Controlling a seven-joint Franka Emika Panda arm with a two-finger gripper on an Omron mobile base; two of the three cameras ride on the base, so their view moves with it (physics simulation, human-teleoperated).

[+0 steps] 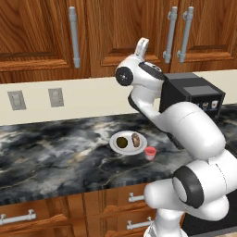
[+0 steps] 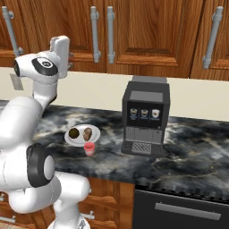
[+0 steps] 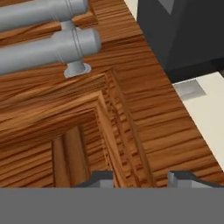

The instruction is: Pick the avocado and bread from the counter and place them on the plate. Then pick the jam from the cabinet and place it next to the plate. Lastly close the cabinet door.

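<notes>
Holding avocado (image 1: 121,141) and bread (image 1: 135,139), plate (image 1: 128,149) sits beside jam (image 1: 150,152).

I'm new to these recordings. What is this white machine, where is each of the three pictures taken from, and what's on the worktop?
The white machine is a robot arm on a base that can drive. Two pictures come from cameras on that base, behind the arm to its left and right. The third looks along the gripper, which is open, holds nothing and faces the cabinet door near its grey handle. On the counter a white plate carries the avocado and the bread. The jam stands beside the plate. A coffee machine stands further along.
</notes>
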